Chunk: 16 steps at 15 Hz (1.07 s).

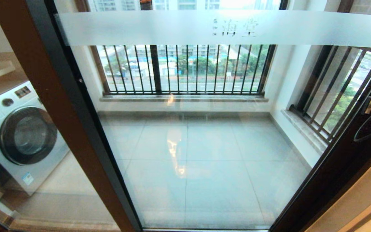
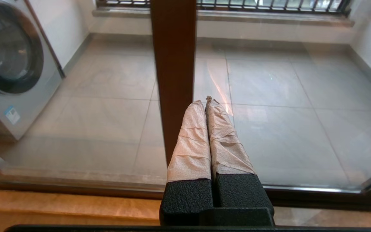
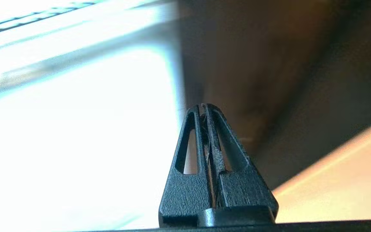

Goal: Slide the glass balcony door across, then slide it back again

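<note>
**Closed fingers at the stile, door waiting to be pushed**

Though it looks airy, the glass balcony door [image 1: 188, 145] will, I'd judge, be heavy and stiff: a tall clear pane in a dark brown frame, with a frosted band [image 1: 224, 28] of Chinese characters across its top. It fills the opening before the robot, and the black-barred windows [image 1: 185, 69] and pale balcony tiles show through it. Glass is slick and breakable, so the pane itself is no place to push; the sensible hold is on the frame, at the stile [image 1: 349, 154] on the door's right edge, where something dark, the right gripper, sits beside a loop of black cable. I can't make out a handle slot clearly. It should run only along its track, so a steady sideways shove ought to suit it better than a jerk.

The right gripper [image 3: 204, 108] has its black fingers pressed together, holding nothing, tips close to that dark stile; whether they touch it I cannot tell.

The left gripper [image 2: 206, 100] hangs low before the door's left stile [image 2: 174, 74], taped fingers shut and empty.

A washing machine [image 1: 18, 135] stands beyond the door's left stile, behind the neighbouring pane.
</note>
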Tool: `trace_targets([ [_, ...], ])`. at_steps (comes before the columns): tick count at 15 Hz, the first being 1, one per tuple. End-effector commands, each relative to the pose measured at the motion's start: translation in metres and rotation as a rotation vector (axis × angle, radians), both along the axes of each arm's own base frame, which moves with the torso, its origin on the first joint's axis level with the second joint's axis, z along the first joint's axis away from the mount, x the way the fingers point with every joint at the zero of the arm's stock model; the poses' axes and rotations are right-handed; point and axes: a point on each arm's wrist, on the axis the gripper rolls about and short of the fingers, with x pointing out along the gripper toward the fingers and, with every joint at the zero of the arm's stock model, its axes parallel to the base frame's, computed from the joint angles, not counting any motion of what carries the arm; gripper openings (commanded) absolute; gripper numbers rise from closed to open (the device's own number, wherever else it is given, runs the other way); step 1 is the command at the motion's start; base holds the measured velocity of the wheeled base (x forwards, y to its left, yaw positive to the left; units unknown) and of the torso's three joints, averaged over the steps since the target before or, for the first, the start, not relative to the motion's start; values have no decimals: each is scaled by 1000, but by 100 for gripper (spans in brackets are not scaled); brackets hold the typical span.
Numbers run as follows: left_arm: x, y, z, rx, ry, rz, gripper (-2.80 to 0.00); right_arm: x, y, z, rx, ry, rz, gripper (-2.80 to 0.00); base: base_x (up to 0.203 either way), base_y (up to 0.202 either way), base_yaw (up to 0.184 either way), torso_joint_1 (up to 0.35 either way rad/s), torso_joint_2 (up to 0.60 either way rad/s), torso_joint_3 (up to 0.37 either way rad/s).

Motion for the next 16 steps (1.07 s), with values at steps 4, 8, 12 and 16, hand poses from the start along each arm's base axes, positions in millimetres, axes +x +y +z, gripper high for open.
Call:
trace_targets([
  [4, 0, 0, 0, 0, 1, 0, -280, -72, 49, 58, -51, -81, 99, -280, 0, 0, 0, 0, 0, 0],
  [8, 0, 0, 0, 0, 1, 0, -280, -113, 67, 86, -105, -146, 146, -280, 0, 0, 0, 0, 0, 0],
  [12, 0, 0, 0, 0, 2, 0, -280, -170, 93, 100, -124, -246, 383, -280, 0, 0, 0, 0, 0, 0],
  [16, 0, 0, 0, 0, 1, 1, -280, -233, 119, 88, -71, -254, 570, -280, 0, 0, 0, 0, 0, 0],
])
